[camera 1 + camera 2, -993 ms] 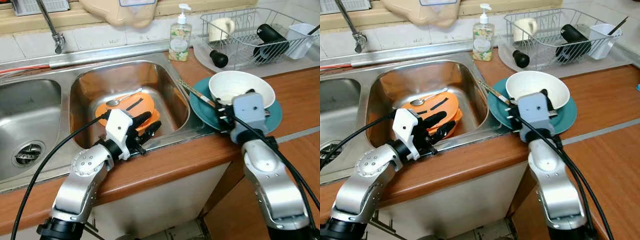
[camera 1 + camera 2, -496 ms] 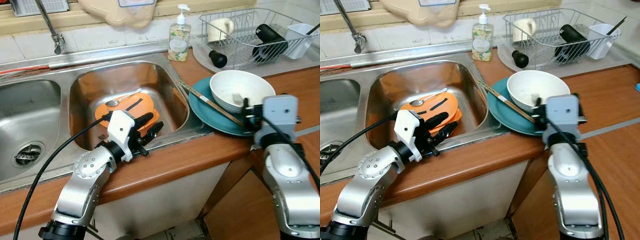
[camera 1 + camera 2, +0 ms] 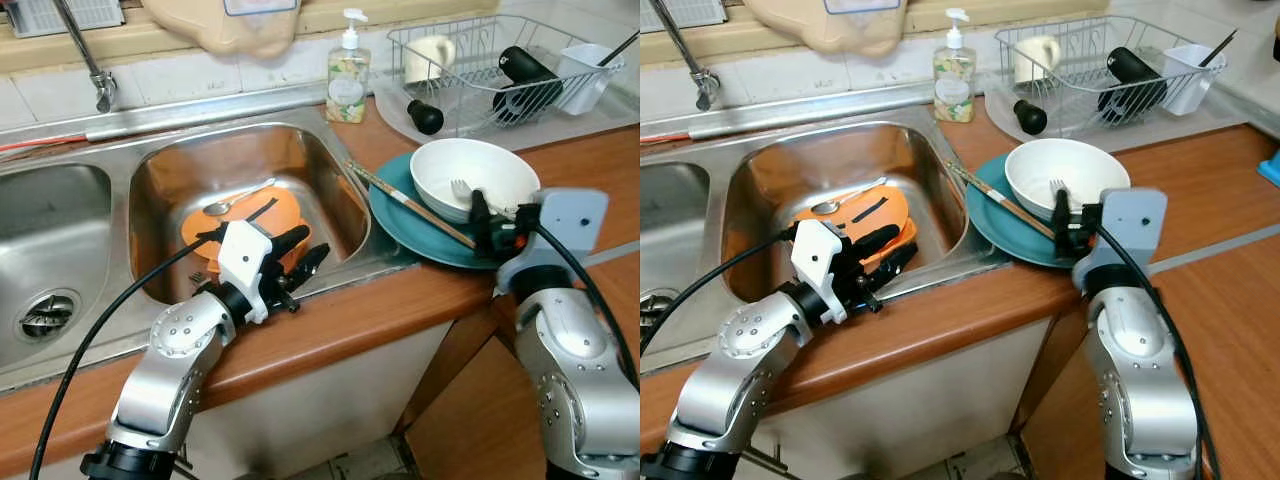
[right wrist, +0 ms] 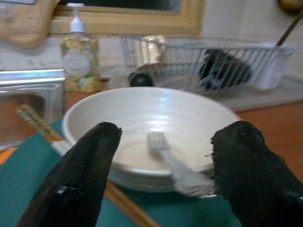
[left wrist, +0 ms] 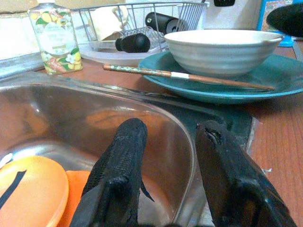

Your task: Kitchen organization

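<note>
Two grippers are in your view. Your right gripper [image 3: 1068, 222] has its fingers [image 4: 85, 161] spread wide and holding nothing, poised just at the near rim of the white bowl [image 3: 1065, 175], which sits on the teal plate [image 3: 1002, 228] at the bench's front edge beside the sink [image 3: 330, 170]. A fork [image 4: 173, 165] lies in the bowl, and a pair of chopsticks [image 3: 410, 205] rests across the plate between bowl and sink. Your left gripper [image 3: 300, 262] hovers over the sink's front rim, fingers [image 5: 120, 156] parted and empty, above orange plates [image 3: 235, 222] and a spoon [image 3: 238, 197]. A soap bottle [image 3: 347, 68] and dish rack [image 3: 500, 70] stand along the bench's back edge.
</note>
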Robot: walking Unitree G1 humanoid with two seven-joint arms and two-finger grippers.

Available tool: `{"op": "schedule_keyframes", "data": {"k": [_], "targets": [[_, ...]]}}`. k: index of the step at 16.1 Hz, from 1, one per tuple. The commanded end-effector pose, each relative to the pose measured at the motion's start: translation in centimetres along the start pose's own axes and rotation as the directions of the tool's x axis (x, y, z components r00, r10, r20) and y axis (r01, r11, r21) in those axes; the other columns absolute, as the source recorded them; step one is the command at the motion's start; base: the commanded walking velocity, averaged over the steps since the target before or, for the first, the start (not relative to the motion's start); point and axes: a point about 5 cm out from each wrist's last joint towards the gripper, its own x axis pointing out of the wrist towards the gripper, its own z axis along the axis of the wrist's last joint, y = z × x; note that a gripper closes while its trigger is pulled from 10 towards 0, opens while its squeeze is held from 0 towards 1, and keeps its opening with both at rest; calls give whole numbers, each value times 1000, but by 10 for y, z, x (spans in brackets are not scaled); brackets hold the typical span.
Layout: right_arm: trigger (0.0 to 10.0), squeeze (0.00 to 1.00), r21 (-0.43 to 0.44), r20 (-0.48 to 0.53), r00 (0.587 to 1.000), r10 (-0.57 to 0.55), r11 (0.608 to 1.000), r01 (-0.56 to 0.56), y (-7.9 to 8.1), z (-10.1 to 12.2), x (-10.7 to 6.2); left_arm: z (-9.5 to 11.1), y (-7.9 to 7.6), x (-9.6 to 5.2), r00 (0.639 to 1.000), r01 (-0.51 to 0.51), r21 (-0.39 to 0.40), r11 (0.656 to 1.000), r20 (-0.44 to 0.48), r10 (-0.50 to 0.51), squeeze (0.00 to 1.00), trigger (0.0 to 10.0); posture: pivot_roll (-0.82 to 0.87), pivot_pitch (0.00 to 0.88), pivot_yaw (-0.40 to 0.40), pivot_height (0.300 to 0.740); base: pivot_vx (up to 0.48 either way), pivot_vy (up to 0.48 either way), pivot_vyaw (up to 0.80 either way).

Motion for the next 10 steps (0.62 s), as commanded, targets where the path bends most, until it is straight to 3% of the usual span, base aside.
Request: {"op": "schedule_keyframes", "data": {"k": [1, 3, 10], "targets": [[0, 0, 46, -9, 1000, 13, 999, -13, -2, 2, 2, 6, -1, 3, 1000, 11, 18, 1000, 11, -11, 0, 10000, -180, 0, 45, 740, 0, 0, 0], [0, 0, 116, -26, 999, 33, 993, -30, -3, 0, 3, 7, -2, 4, 1000, 13, 20, 1000, 13, -14, 0, 10000, -180, 0, 40, 740, 0, 0, 0], [0, 0, 94, -39, 997, 64, 994, -60, -8, 1, 5, 8, -2, 6, 1000, 10, 24, 1000, 17, -10, 0, 10000, -180, 0, 34, 740, 0, 0, 0]]}}
